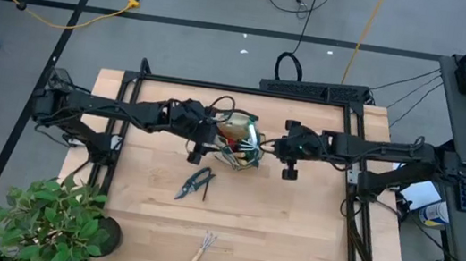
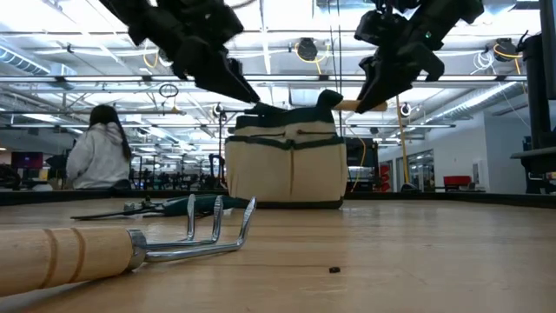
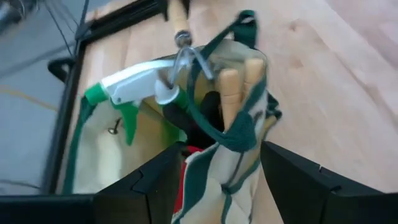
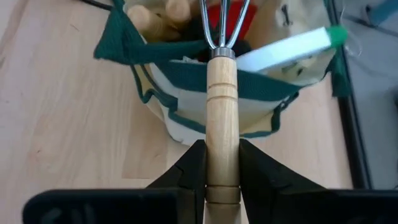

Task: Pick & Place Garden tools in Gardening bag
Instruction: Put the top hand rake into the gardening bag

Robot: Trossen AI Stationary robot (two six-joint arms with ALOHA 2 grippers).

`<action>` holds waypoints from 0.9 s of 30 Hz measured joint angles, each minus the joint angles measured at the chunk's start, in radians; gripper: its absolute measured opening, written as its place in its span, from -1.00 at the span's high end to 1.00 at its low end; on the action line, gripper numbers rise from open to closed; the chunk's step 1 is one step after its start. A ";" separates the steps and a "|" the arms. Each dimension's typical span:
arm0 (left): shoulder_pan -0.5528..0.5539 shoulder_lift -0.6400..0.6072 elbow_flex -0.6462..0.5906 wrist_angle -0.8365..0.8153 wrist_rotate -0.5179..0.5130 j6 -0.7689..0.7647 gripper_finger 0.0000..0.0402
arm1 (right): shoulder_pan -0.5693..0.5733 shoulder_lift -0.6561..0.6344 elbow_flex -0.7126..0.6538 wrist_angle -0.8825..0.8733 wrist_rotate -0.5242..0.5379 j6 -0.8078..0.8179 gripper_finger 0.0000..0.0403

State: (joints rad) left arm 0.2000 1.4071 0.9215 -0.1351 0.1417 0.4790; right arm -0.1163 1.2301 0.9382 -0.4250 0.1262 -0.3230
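**Rake held over the bag, left pincer spread at the bag's rim**

Landmark: gardening bag [image 1: 241, 141], upright on the tabletop [image 1: 291, 237], between the two arms.

- Right pincer [image 4: 222, 163] — pinching the wooden handle of a hand rake [image 4: 222, 93]; its metal tines reach over the bag's green-trimmed rim and into the opening.
- Left pincer [image 3: 214, 174] — spread wide, its fingers straddling the bag's near rim and one loop handle. Whether they touch the fabric I cannot tell.
- Inside the bag: green spray bottle [image 3: 134, 90] with white top lying across the opening, two wooden handles [image 3: 239, 84] standing up beside it, something red [image 4: 230, 25] lower down.
- On the tabletop in front of the bag: dark pruning shears [image 1: 197, 183] near it, a second wooden-handled rake [image 1: 201, 251] farther off.
- Potted plant [image 1: 54, 220] well apart from the bag, at the tabletop's corner.
- A person [image 2: 97, 152] sits in the room beyond the bag.
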 joint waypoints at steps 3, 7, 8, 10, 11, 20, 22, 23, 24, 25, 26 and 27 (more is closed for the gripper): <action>0.011 0.038 -0.001 0.026 0.026 -0.093 -0.12 | 0.008 0.000 0.000 0.044 0.002 -0.047 0.70; 0.013 0.088 0.001 0.093 0.095 -0.107 -0.12 | 0.005 0.001 0.000 0.133 0.045 -0.117 0.70; 0.010 0.098 0.000 0.100 0.112 -0.107 -0.12 | -0.001 0.001 0.000 0.163 0.074 -0.127 0.70; 0.003 0.105 0.000 0.109 0.125 -0.096 -0.12 | -0.011 0.001 0.000 0.206 0.106 -0.142 0.70; -0.002 0.104 0.000 0.111 0.125 -0.092 -0.12 | -0.020 0.006 0.000 0.227 0.110 -0.150 0.70; -0.077 0.089 0.000 0.133 0.150 -0.014 -0.12 | -0.054 0.076 0.001 0.442 0.152 -0.240 0.70; -0.096 0.090 0.000 0.125 0.192 -0.018 -0.12 | -0.058 0.094 0.001 0.481 0.170 -0.261 0.70; -0.108 0.089 0.000 0.109 0.207 -0.018 -0.12 | -0.059 0.102 0.001 0.476 0.182 -0.281 0.70; -0.119 0.090 0.000 0.091 0.215 -0.021 -0.12 | -0.060 0.109 0.001 0.464 0.207 -0.304 0.70; -0.130 0.090 0.000 0.076 0.216 -0.030 -0.12 | -0.058 0.114 0.001 0.441 0.247 -0.328 0.70; -0.139 0.088 0.000 0.060 0.217 -0.041 -0.12 | -0.050 0.116 0.000 0.407 0.303 -0.353 0.70; -0.147 0.076 0.000 0.034 0.218 -0.044 -0.12 | -0.040 0.116 -0.001 0.387 0.362 -0.383 0.70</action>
State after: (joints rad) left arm 0.0531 1.4834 0.9215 -0.1008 0.3592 0.4355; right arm -0.1566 1.3457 0.9375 -0.0376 0.4880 -0.7065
